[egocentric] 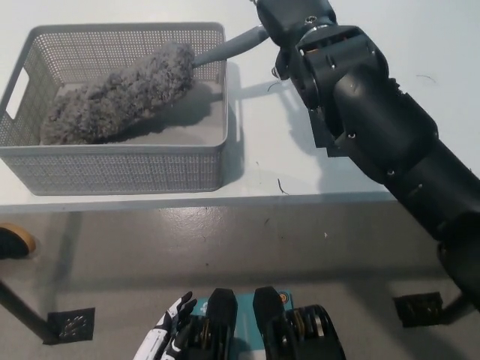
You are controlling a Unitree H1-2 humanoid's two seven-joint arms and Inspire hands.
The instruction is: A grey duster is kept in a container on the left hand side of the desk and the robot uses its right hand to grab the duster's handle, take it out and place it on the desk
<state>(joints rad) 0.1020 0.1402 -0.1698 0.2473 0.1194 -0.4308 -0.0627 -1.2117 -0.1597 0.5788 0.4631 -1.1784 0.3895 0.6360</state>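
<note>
A fluffy grey duster (112, 96) lies slantwise in a grey mesh basket (112, 171) on the left of the white desk (424, 52). Its grey handle (229, 45) sticks out over the basket's far right corner. My black right hand (291, 15) is at the picture's top edge, right at the handle's end and partly cut off. Whether it grips the handle is hidden. The black forearm runs down to the bottom right. My white left hand (166, 341) hangs low at the bottom left, open and holding nothing.
The desk's front edge (315, 196) crosses the picture below the basket, with grey floor beneath it. Bare desk surface lies to the right of the basket, partly covered by my right arm. A dark shoe-like shape (11, 241) sits at the left edge on the floor.
</note>
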